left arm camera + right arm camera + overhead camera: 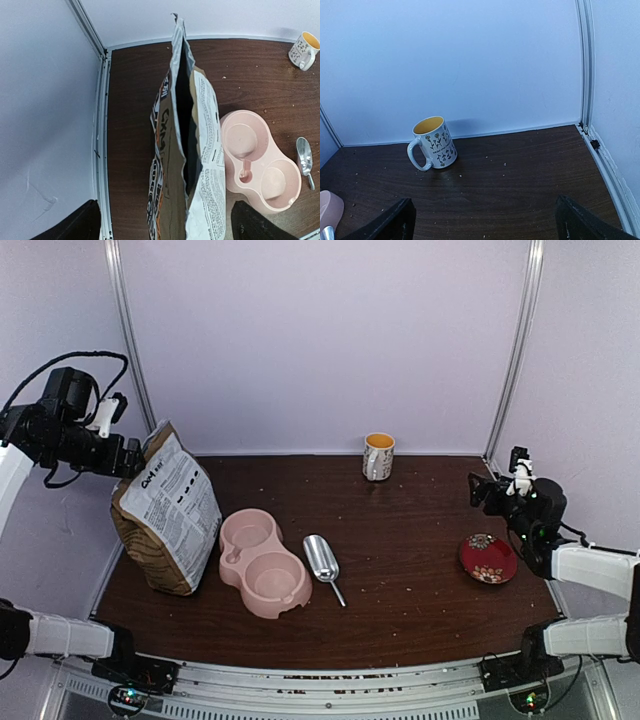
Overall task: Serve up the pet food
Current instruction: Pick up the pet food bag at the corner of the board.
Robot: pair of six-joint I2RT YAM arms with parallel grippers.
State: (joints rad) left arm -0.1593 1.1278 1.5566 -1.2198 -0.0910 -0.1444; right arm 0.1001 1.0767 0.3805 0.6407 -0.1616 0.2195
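No pet food shows; the inside of the brown paper bag is dark. The bag stands upright at the table's left, its top torn open into a narrow slit. My left gripper hangs above the bag's top, open, with one finger on each side of the bag and not touching it. The pink double bowl lies just right of the bag, both wells bare. A metal scoop lies beside the bowl. My right gripper hovers open at the right with nothing between its fingers.
A white flowered mug with a yellow inside stands at the back wall. A red patterned plate lies under my right arm. Small crumbs dot the dark wooden table. Metal frame rails run along the left and right edges.
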